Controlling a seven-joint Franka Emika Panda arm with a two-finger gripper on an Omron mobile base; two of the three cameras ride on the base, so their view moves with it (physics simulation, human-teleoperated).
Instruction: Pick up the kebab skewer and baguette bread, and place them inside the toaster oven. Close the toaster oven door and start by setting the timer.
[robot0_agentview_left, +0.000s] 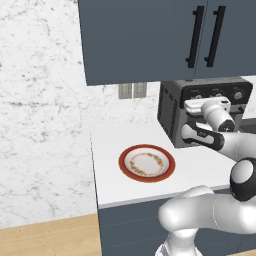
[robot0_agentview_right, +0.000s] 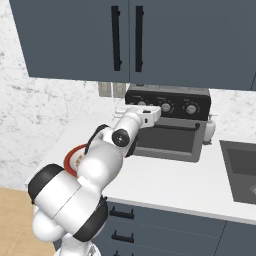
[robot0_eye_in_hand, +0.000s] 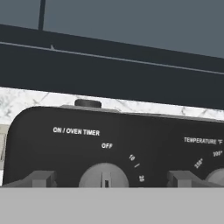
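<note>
Centrally, the gripper (robot0_eye_in_hand: 105, 178), fingers spread wide, frames the ON/OVEN TIMER knob (robot0_eye_in_hand: 103, 176) at lower centre of the hand view; toaster oven (robot0_agentview_right: 170, 127) control strip (robot0_eye_in_hand: 109, 144) fills mid-frame.

A: Base views?
B: Left base view looks from behind-left, forward and down; toaster oven (robot0_agentview_left: 200, 112) upper right of frame. Right base view, from behind-right, shares it, upper centre.
A: Hand view?
B: Very near the timer knob (robot0_eye_in_hand: 103, 176), facing the control strip.
</note>
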